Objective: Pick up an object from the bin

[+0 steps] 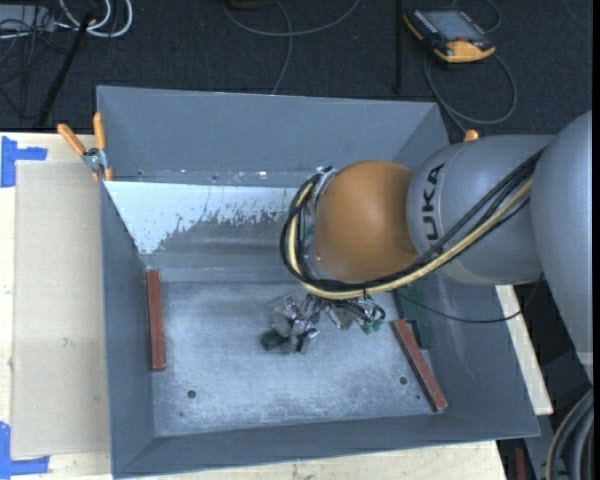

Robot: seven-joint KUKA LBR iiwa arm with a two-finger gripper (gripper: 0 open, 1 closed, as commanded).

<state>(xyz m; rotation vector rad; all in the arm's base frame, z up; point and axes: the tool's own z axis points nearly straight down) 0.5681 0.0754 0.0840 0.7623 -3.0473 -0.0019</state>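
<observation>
Orange wrist cover [365, 218] hangs over a small dark-green and grey heap [288, 334]; pincer [315, 314] state cannot be told

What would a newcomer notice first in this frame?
First the big silver arm, reaching in from the view's right, with its orange wrist cover hanging over the middle of the grey bin. Next, under that cover, the gripper sits low near the centre of the bin floor. A small dark thing lies just beside it, toward the view's left.
</observation>
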